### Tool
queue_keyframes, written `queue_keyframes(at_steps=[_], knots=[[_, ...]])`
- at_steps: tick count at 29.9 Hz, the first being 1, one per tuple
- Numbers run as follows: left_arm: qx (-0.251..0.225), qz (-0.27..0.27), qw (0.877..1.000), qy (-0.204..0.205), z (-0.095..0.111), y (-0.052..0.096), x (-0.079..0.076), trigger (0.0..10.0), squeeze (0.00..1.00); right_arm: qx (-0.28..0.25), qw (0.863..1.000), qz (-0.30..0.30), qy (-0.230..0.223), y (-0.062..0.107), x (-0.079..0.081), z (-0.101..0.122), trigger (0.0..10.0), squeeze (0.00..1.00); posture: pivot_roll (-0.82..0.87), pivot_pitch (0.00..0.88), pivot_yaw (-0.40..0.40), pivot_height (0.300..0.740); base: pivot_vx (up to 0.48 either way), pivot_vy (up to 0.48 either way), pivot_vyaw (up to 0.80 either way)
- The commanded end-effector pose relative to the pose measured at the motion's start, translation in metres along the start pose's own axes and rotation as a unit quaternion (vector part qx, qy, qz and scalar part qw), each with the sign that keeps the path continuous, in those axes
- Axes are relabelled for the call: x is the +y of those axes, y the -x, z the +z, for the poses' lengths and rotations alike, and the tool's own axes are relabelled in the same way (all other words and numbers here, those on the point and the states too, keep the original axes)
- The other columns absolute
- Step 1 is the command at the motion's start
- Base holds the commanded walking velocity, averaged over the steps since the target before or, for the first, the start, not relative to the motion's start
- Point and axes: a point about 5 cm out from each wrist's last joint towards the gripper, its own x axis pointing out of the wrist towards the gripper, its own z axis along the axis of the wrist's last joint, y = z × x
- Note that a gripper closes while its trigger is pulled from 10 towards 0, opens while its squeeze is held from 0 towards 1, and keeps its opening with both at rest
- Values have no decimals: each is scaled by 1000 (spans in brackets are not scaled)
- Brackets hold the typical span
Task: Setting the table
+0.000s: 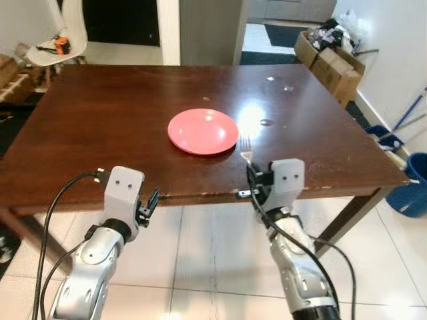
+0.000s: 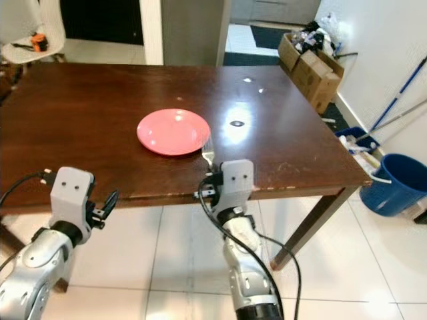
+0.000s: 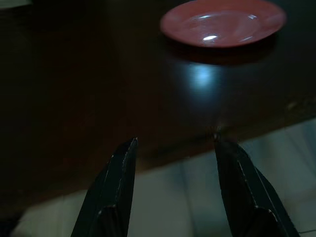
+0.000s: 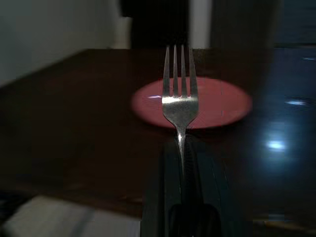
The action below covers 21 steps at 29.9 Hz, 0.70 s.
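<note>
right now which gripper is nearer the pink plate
Right. The right gripper sits at the table's near edge just by the pink plate, holding a fork toward it. The left gripper hangs open below the edge, farther off.

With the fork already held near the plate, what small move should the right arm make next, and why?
Probably ease the right gripper forward and down to lay the fork on the table just right of the pink plate. Its fingers are shut on the handle, tines pointing toward the plate, at the table's near edge. The left gripper is open and idle.
</note>
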Motion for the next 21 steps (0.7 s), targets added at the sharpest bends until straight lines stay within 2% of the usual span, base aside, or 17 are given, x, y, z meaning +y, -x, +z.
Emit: queue_keyframes(at_steps=[1, 5, 21], knots=[[6, -2, 1000, 2, -4, 1, -2, 10000, 0, 2, 1000, -5, -3, 1, -2, -1, 10000, 0, 50, 35, 43, 740, 0, 0, 0], [6, -6, 1000, 3, -4, 1, -3, 10000, 0, 3, 1000, -7, -6, 0, -3, -1, 10000, 0, 52, 33, 43, 740, 0, 0, 0], [8, -12, 1000, 6, -5, 1, -5, 10000, 0, 8, 1000, -9, -17, -1, -4, -3, 10000, 0, 51, 24, 38, 740, 0, 0, -793]])
